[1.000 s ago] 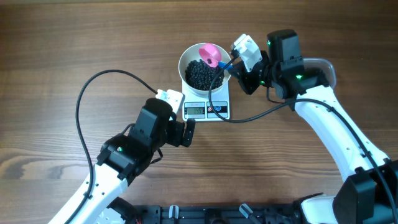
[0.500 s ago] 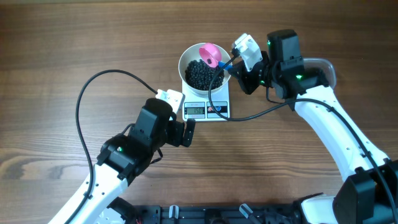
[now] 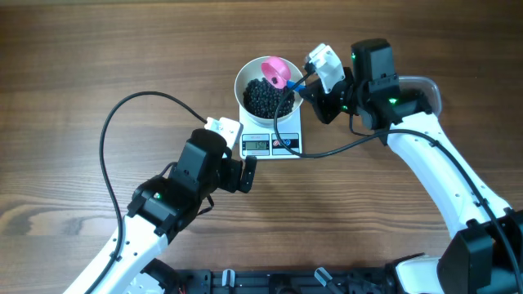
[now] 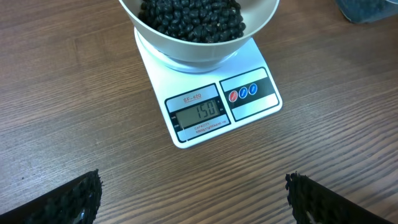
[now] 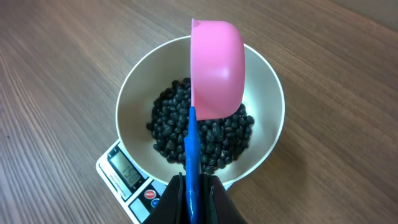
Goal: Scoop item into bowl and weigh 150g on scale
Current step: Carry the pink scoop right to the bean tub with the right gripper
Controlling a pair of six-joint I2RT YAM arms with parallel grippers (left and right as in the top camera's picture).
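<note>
- The white bowl [image 3: 243,75] sits on top of the scale [image 3: 288,147], a little beyond the middle of the wooden table [image 3: 98,49].
- The black beans [image 3: 261,100] lie in a loose dark heap in the bottom of the bowl, and its white inner wall shows all round them.
- The scale's display [image 4: 198,112] and its round buttons [image 4: 244,92] stick out from under the bowl on the near side. Digits are lit, starting with one and five, but I can't read the last one for sure.
- The right gripper [image 5: 191,186] reaches in from the right, with its claw pinched tight on the blue handle [image 5: 190,149] of a scoop.
- The scoop's pink cup [image 5: 216,68] is over the far right part of the bowl, above the beans. I can't tell whether it touches them.
- The left gripper [image 4: 193,202] is just near and left of the scale and aimed at it. Its claw is spread wide, with one dark ridged finger [image 4: 68,199] at each side of the wrist view and only bare wood between them. It holds nothing and touches neither the scale nor the bowl.
- A clear plastic tub [image 3: 426,86] lies to the right, mostly hidden under the right arm.
- A black cable [image 3: 122,110] loops across the table on the left, beside the left arm.
</note>
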